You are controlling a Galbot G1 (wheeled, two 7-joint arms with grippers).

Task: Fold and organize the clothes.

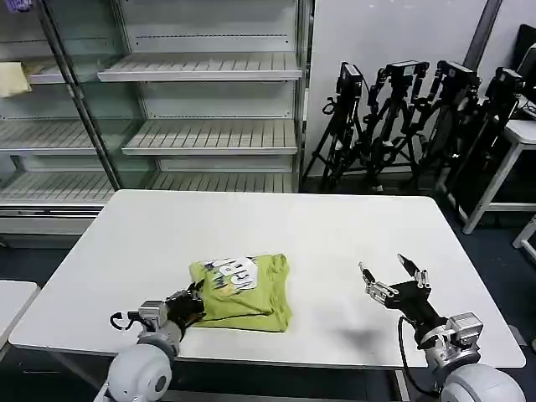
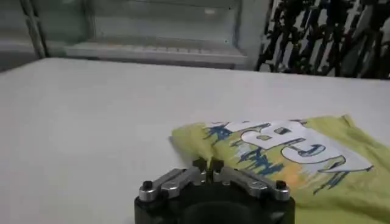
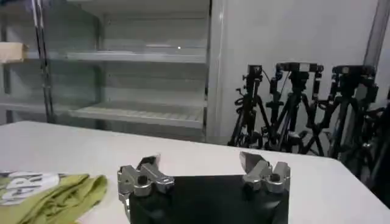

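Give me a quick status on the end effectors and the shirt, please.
Left end effector shut, at the folded T-shirt's near-left edge. Right end effector open, off to the right over bare table. Nothing in the way.

Even, bright overhead light; the table shows only faint shadows at lower right. Both wrist views are soft, their backgrounds blurred.

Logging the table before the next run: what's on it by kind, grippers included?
T-shirt, lime with a printed graphic, folded: 1
Grippers: 2, the left gripper shut at the shirt's edge, the right gripper open, apart from it
Total: 3
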